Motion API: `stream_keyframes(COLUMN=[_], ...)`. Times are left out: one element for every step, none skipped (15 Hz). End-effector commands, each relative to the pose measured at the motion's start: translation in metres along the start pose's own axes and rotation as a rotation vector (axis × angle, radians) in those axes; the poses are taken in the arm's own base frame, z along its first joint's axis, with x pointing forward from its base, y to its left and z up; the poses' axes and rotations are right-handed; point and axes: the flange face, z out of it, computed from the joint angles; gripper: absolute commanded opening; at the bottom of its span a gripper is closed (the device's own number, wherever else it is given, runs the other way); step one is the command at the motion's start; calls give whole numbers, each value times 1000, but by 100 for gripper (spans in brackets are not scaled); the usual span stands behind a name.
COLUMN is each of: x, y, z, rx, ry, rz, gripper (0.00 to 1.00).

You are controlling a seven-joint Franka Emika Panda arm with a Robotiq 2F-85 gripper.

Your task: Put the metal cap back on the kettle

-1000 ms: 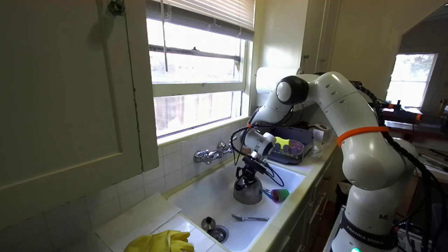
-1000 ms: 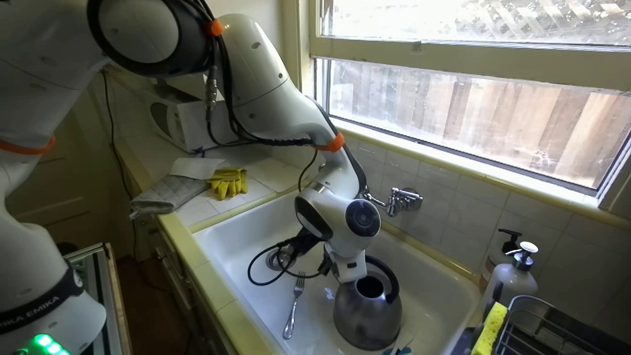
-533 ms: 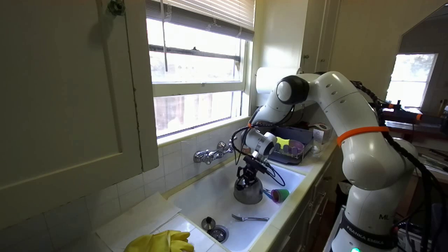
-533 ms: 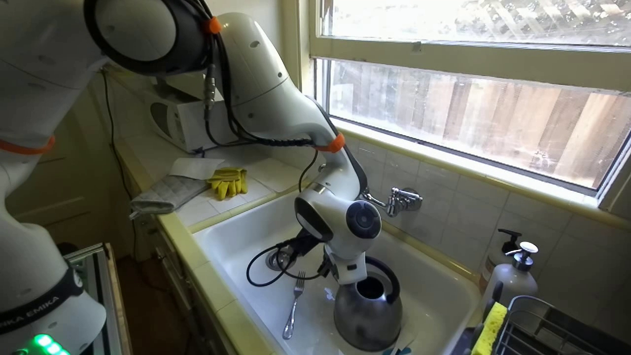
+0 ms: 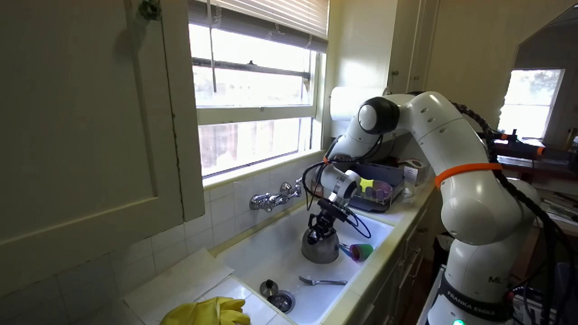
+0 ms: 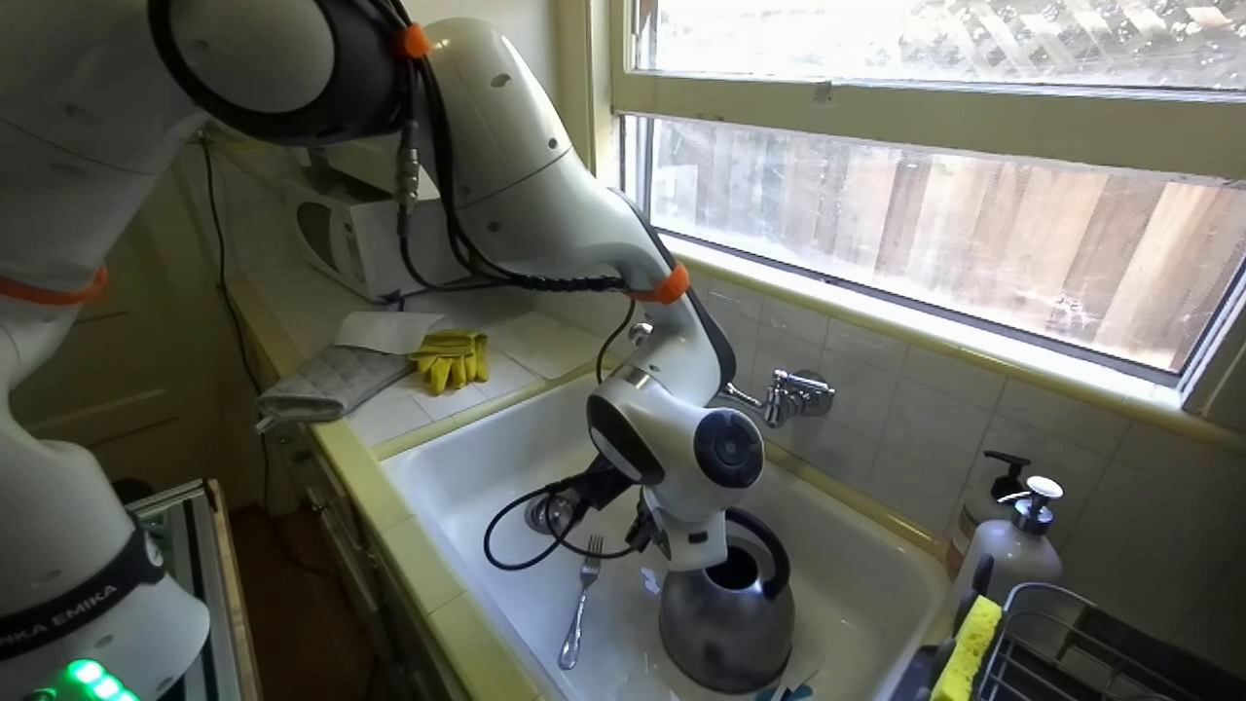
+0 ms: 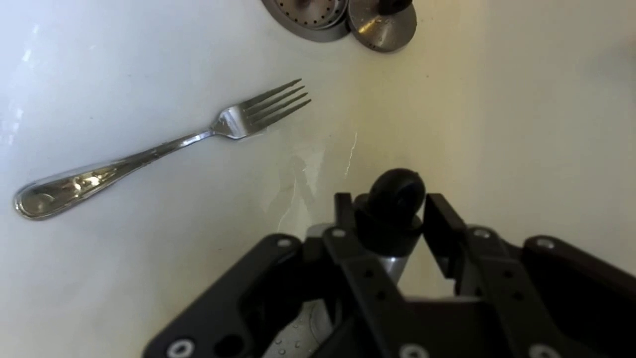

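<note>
Trouble would start, to my eye, at the black spout tip (image 7: 397, 186). If the arm (image 5: 469, 149) swings off toward the metal cap (image 5: 268, 288) without first backing clear, the fingers (image 7: 442, 226) could hook that tip and drag or topple the kettle (image 6: 725, 623), which stands upright in the sink (image 6: 847, 584). In an exterior view the wrist (image 6: 672, 438) overlaps the nine o'clock side of the kettle's bare mouth (image 6: 737, 570), so a hasty lift might also clip the handle (image 6: 776, 555) arching round from twelve to three o'clock. The cap lies at the edge of the drain (image 5: 282, 301), toward eight o'clock from the kettle in an exterior view and near twelve o'clock in the wrist view; a loose pinch on its knob (image 7: 395, 6) may send it sliding across the drain. The fork (image 7: 166, 149), there between nine and ten o'clock from the spout tip, looks less of a bother.

As for the end effector (image 7: 387, 211), its fingers stand only part-way apart, one at either side of the spout tip. I can't tell whether they pinch the tip or merely straddle it. The cap is not in their grasp, so I'd judge the lidding not yet begun.
</note>
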Motion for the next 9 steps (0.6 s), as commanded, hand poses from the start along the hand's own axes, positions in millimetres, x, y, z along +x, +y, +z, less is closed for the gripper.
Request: stream_keyframes(x=[2, 3, 4, 4, 4, 4, 4, 4, 3], y=[7, 7, 5, 4, 2, 0, -1, -1, -1], z=[-8, -8, -7, -6, -4, -2, 0, 3, 5], rx=[-1, 2, 5, 8, 12, 12, 11, 6, 0], ry=[-25, -20, -7, 2, 10, 7, 1, 0, 0], rz=[15, 4, -5, -14, -35, -51, -69, -80, -89], gripper=[15, 15, 15, 15, 15, 15, 15, 15, 15])
